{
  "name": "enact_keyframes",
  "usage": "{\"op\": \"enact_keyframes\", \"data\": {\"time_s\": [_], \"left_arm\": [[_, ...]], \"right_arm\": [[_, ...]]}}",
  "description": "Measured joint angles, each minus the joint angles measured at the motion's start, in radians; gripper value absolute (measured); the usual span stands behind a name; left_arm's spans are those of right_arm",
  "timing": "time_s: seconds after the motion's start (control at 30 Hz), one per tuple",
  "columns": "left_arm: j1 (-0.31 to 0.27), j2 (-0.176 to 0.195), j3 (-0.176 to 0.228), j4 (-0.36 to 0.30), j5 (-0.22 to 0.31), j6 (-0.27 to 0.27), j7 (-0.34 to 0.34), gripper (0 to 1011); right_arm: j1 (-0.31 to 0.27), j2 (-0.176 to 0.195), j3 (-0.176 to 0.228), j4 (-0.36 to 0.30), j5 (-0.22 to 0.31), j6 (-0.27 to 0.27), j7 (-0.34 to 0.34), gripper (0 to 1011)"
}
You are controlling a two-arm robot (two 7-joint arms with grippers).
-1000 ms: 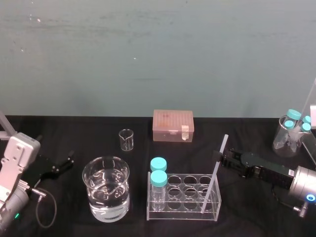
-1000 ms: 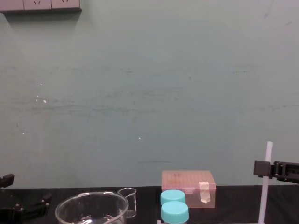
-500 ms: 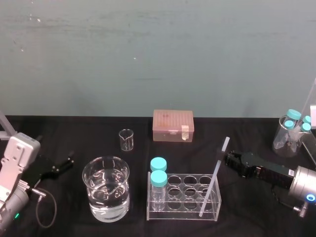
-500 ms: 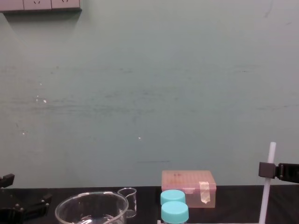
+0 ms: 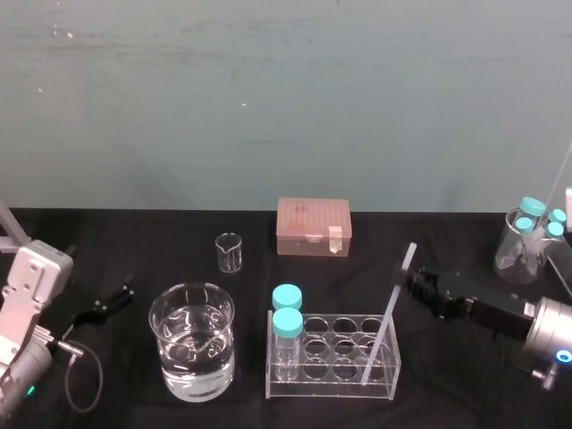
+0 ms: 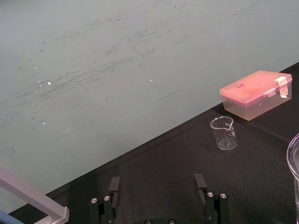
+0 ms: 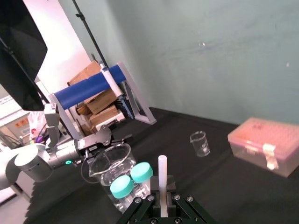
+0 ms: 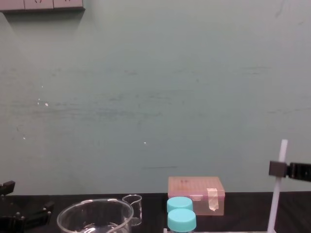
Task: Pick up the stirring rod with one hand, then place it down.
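Far left of the desk (image 5: 134, 237), the left pincer (image 5: 111, 301) sits low and idle, just above the black surface. In the left wrist view its two fingers (image 6: 114, 185) stand wide apart with nothing between them.

Next along is the big beaker (image 5: 192, 344), partly filled with clear water, near the front edge. Behind it and a touch to the right stands the small beaker (image 5: 229, 253), upright and apart from it. Further back, in the middle, is the pink box (image 5: 313, 227), lid down, with a strip of tape on its front.

Now the clear rack (image 5: 332, 386) at the front: two blue-capped bottles (image 5: 287, 309) stand in its left column, one behind the other.

And here's the rod (image 5: 390, 311). Its lower end is down inside the rack's right-hand column, though which cell I can't tell. It leans with its top tipped back and to the right, rising well above the bottle caps. From the chest camera it looks close to upright.

The right pincer (image 5: 404, 281) reaches in level from the right and is clamped on the rod's upper part, with a short stretch of white poking out above the black fingers. The right wrist view shows the rod pinched squarely between them.

Far right, at the back, a flask (image 5: 521, 246) holds blue-capped tubes, well apart from the rack.
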Motion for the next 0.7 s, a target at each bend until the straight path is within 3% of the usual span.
{"op": "enact_keyframes", "data": {"time_s": [0.17, 0.33, 0.7], "left_arm": [[0.0, 0.0, 0.0, 0.0, 0.0, 0.0, 0.0, 1005], [0.0, 0.0, 0.0, 0.0, 0.0, 0.0, 0.0, 1005], [0.0, 0.0, 0.0, 0.0, 0.0, 0.0, 0.0, 1005]], "right_arm": [[-0.009, 0.021, 0.019, -0.062, -0.044, -0.048, -0.023, 72], [-0.008, 0.043, 0.034, -0.108, -0.073, -0.064, -0.03, 72], [0.035, 0.079, 0.065, -0.18, -0.114, -0.037, -0.059, 72]]}}
